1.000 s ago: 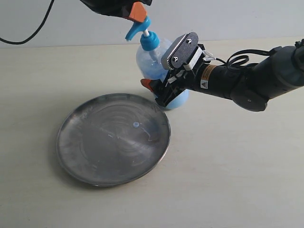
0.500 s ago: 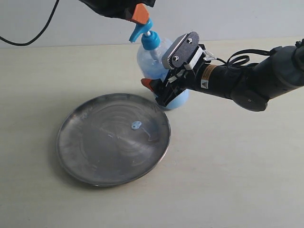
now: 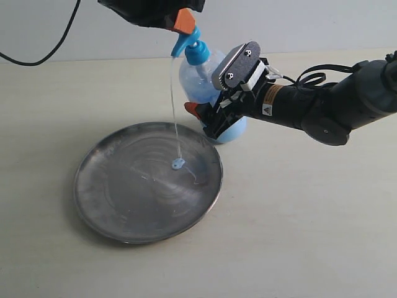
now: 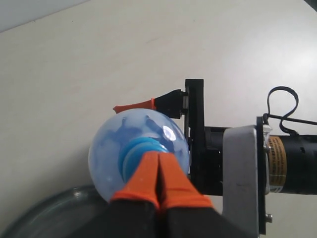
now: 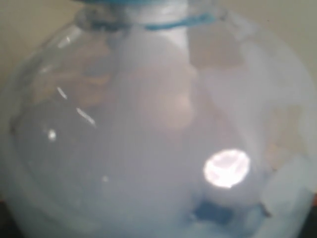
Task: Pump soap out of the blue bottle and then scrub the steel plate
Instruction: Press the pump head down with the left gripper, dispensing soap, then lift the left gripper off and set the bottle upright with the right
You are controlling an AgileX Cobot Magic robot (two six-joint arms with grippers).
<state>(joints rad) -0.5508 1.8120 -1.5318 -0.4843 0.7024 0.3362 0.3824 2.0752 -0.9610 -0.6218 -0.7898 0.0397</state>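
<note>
shiny metal plate (image 3: pixel 124 202), translucent plastic bottle (image 3: pixel 193 81)

Looks like a robotics lab test station (bench rig rather than a lived-in room). Evidence: plain pale beige bench (image 3: pixel 310 242) against a blank light grey wall (image 3: pixel 298 25), a loose black cable (image 3: pixel 32 63) hanging across that wall, and a black robot arm (image 3: pixel 338 108) carrying a yellow warning-triangle label (image 3: pixel 267 102). Props on the bench: wide round shiny steel plate (image 3: pixel 124 205), translucent plastic pump bottle with blue pump head (image 3: pixel 197 77).
</note>
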